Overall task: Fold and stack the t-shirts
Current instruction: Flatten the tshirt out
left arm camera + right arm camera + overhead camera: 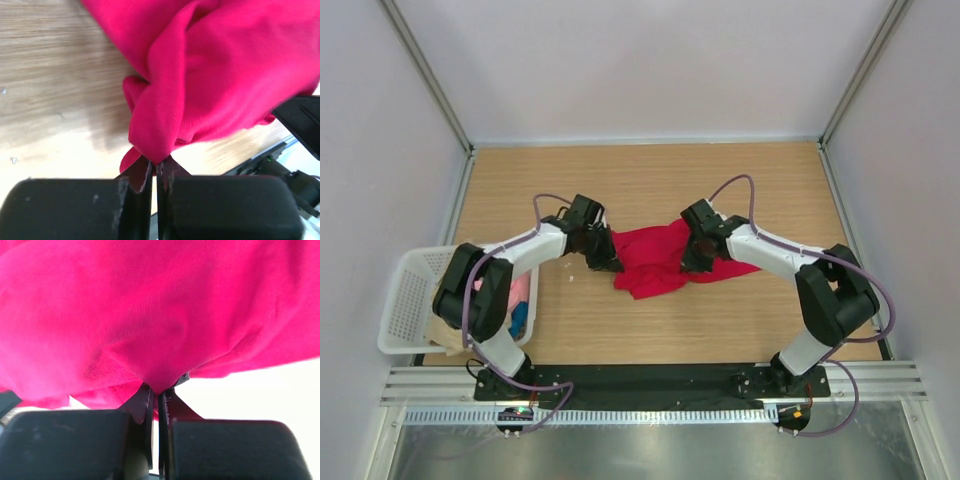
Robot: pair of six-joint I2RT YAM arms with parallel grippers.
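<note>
A bright red t-shirt [660, 258] lies bunched on the wooden table between my two arms. My left gripper [607, 262] is shut on the shirt's left edge; the left wrist view shows the red cloth [210, 75] pinched between its closed fingertips [155, 167]. My right gripper [696, 262] is shut on the shirt's right part; the right wrist view shows red cloth [150, 315] filling the frame and pinched at the fingertips [156, 392]. Pink, blue and beige shirts [517, 303] lie in the basket at the left, partly hidden by the left arm.
A white mesh basket [405, 300] sits at the table's left edge beside the left arm's base. Bare wooden table [650, 180] extends behind the shirt. White walls and metal posts enclose the table.
</note>
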